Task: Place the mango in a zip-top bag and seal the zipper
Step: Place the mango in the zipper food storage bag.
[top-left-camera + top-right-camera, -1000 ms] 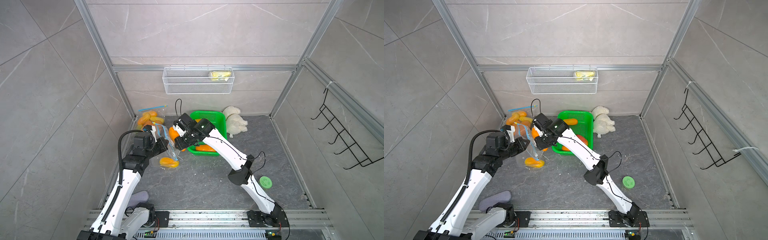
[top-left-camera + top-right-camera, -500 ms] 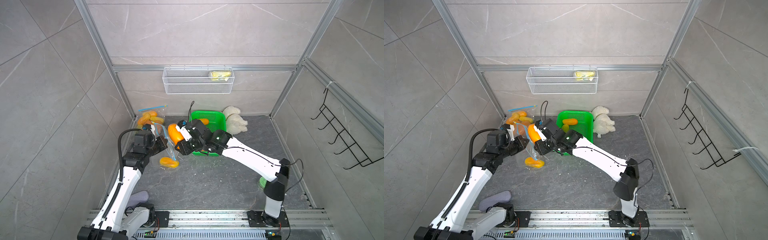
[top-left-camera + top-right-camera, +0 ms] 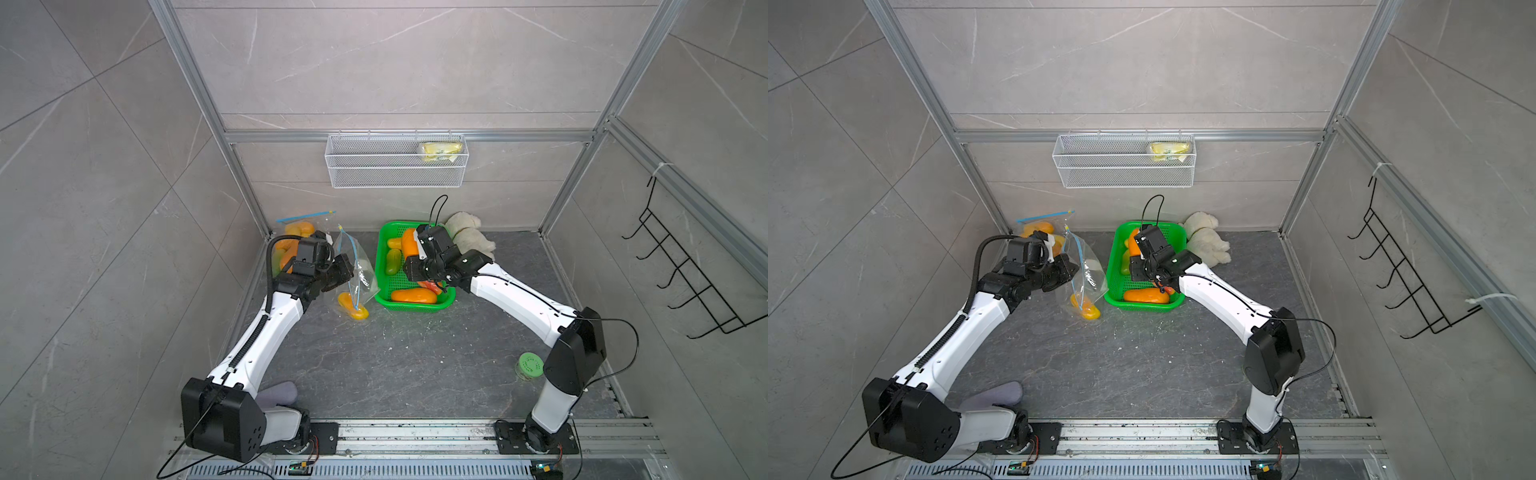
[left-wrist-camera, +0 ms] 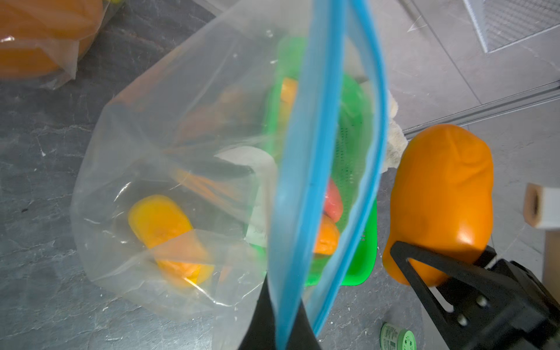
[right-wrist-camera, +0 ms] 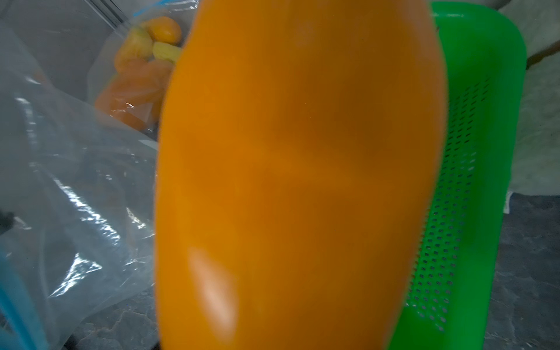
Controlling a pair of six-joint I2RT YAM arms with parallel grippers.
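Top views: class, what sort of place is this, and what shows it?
Likely a robot test cell mocked up as a tiled utility corner: aluminium frame over tile-look walls, a wire shelf and hook rack hung on them, a mounting rail.

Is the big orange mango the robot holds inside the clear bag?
No, the mango sits in the right gripper, outside the clear bag and beside its blue zipper.

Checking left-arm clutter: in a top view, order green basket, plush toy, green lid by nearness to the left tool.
1. green basket, beside the left tool.
2. plush toy, right of the basket.
3. green lid, front right floor.
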